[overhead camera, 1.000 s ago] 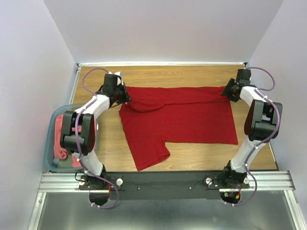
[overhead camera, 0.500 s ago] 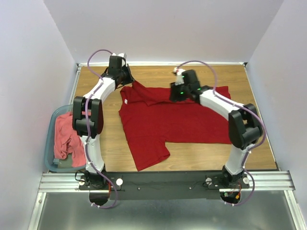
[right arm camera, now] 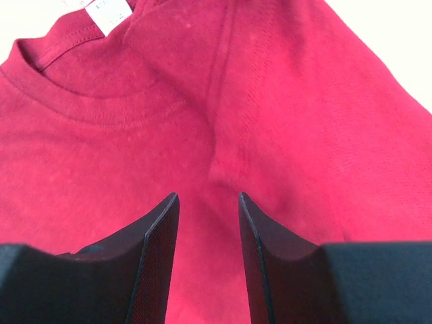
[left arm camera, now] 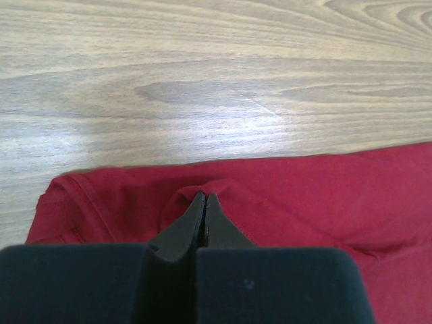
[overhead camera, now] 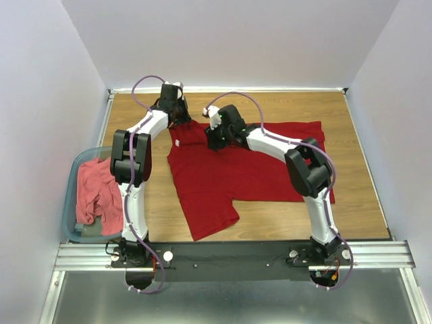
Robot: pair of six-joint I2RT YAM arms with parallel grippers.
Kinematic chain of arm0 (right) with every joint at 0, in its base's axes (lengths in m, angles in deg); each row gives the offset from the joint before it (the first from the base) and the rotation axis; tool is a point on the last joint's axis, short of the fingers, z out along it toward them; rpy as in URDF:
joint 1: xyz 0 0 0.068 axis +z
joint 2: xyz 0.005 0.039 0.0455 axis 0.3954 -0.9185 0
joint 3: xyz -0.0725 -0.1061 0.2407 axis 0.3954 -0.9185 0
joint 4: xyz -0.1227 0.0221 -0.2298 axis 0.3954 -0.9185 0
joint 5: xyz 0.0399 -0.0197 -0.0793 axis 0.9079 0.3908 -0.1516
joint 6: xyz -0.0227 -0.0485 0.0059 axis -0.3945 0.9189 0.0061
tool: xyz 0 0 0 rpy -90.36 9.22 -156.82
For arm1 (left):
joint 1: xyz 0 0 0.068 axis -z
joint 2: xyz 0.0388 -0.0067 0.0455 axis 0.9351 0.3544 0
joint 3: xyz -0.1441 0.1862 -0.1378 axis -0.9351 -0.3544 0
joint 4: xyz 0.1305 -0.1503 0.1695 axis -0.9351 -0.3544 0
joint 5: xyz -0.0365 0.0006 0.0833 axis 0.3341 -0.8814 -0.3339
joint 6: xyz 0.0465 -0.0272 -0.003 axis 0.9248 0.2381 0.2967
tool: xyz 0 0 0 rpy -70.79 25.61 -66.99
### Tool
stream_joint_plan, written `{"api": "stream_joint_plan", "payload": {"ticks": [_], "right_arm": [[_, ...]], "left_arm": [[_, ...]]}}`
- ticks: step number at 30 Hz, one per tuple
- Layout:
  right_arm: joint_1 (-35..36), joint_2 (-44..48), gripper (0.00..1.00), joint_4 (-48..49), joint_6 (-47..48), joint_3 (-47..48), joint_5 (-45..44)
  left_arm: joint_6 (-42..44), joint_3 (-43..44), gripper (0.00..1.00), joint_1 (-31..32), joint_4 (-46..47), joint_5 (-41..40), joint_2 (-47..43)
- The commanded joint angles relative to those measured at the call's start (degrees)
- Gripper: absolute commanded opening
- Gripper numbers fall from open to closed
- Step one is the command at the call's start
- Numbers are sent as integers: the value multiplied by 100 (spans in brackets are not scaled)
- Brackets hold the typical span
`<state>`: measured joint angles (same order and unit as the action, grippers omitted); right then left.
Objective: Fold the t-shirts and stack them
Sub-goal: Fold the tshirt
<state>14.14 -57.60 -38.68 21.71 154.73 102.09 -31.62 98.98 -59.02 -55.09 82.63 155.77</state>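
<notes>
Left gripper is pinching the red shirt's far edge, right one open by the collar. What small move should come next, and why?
Probably lower the right gripper and close it on the red t-shirt just below the collar. Its jaws stand open over a crease there, holding nothing, while the left gripper is shut on the cloth; a fold likely needs both holds.

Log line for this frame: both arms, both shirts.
left gripper: shut on far edge of red t-shirt | right gripper: open, over it near collar | pink t-shirt: crumpled in tub
</notes>
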Motion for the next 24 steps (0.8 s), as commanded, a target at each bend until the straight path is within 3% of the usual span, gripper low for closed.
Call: {"api": "stream_joint_plan", "payload": {"ticks": [1, 10, 22, 24], "right_arm": [[142, -393, 48, 113, 273, 414, -303], [194, -859, 44, 121, 344, 643, -682], [203, -711, 1, 165, 230, 406, -832], [194, -518, 1, 165, 203, 371, -814]], "left_arm": [[100, 140, 0, 50, -65, -140, 93], [91, 131, 0, 51, -56, -140, 102], [126, 104, 0, 59, -91, -105, 14], [161, 122, 0, 59, -126, -79, -65]]}}
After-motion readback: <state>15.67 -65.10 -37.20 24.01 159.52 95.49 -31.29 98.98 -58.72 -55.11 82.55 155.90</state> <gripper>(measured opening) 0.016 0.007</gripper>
